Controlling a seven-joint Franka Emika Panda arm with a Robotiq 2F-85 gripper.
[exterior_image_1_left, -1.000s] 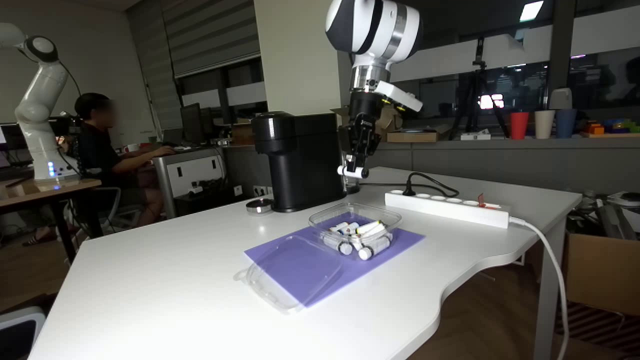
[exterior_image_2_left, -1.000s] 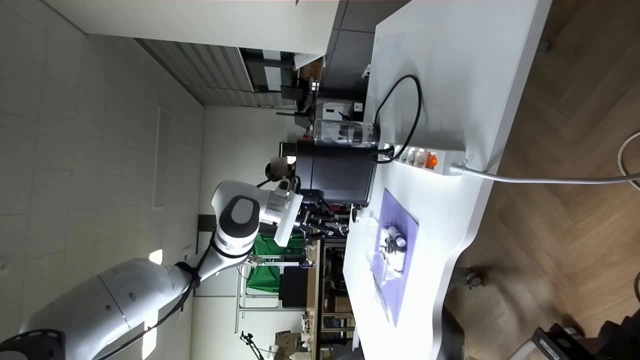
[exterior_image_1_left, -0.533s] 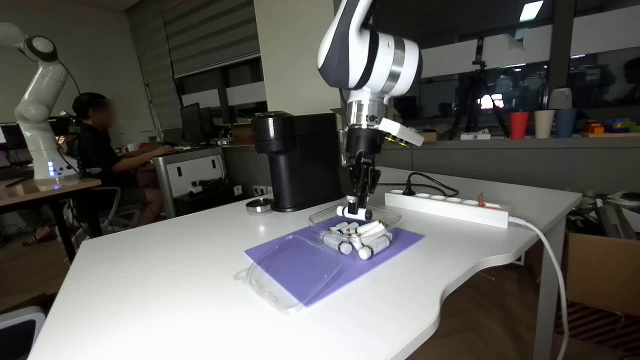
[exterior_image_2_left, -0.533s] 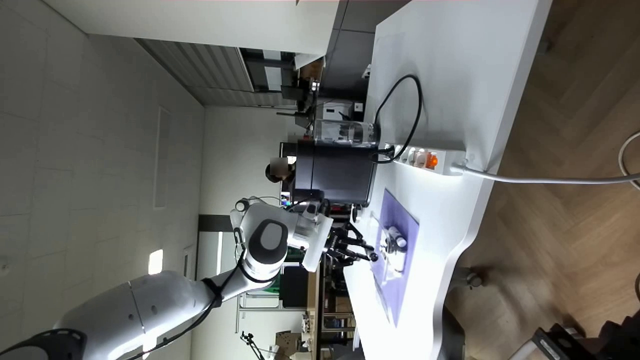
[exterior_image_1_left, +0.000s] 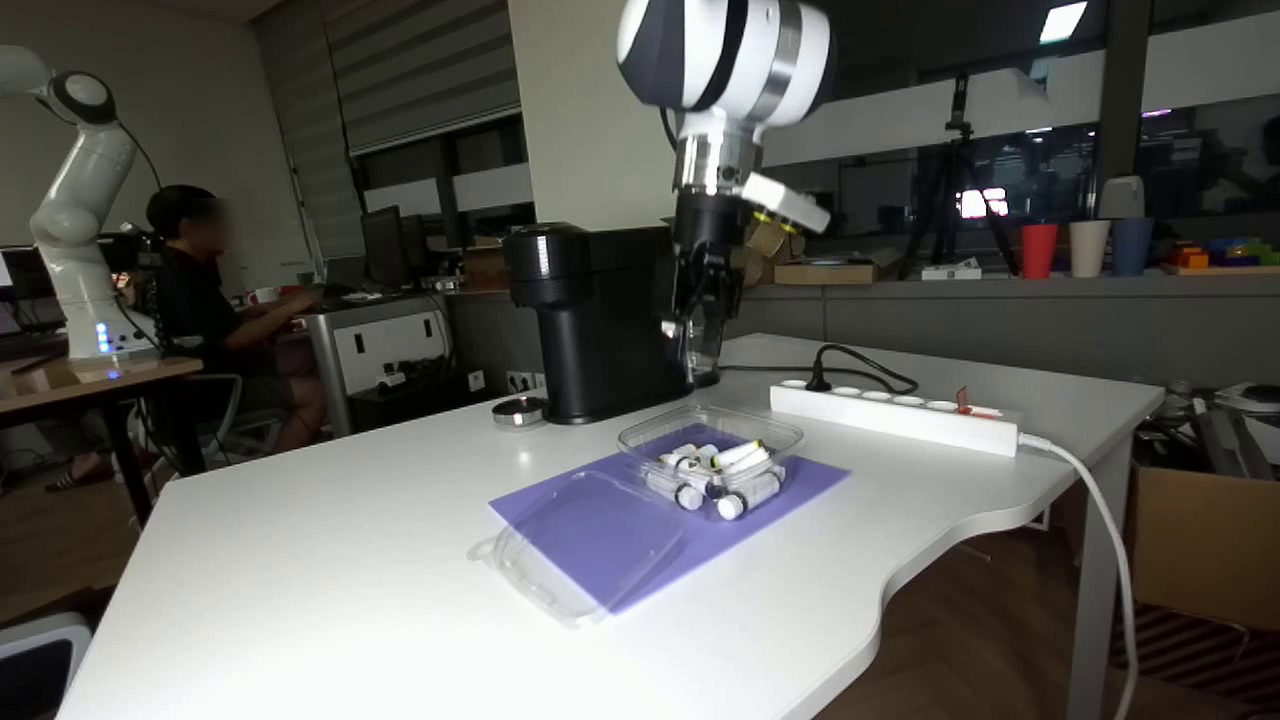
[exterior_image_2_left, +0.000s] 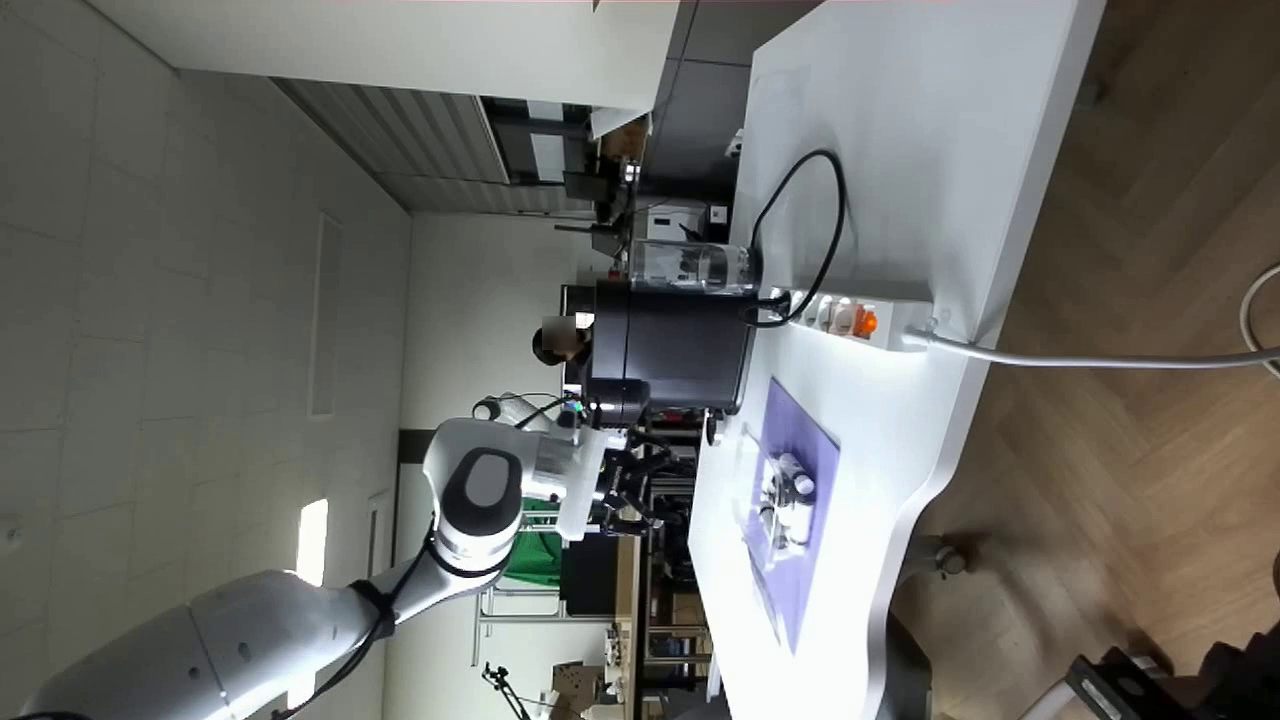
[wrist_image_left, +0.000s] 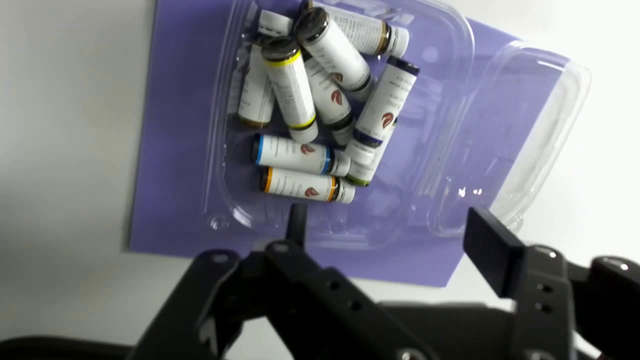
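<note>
Gripper (wrist_image_left: 387, 230) empty, fingers spread wide, hanging over clear plastic tub (wrist_image_left: 425, 90). Orange-banded bottle (wrist_image_left: 300, 184) nearest, toward 10 o'clock in wrist view. At least nine small labelled bottles (wrist_image_left: 292, 92) jumbled inside tub; placing of these looks done. Clear lid (wrist_image_left: 510, 140) off, at tub's 3 o'clock; whether anything remains to add, cannot tell. Purple sheet (wrist_image_left: 165, 175) beneath. Exterior view: black coffee machine (exterior_image_1_left: 610, 330) at tub's 11 o'clock, white power strip (exterior_image_1_left: 895, 420) at 3.
</note>
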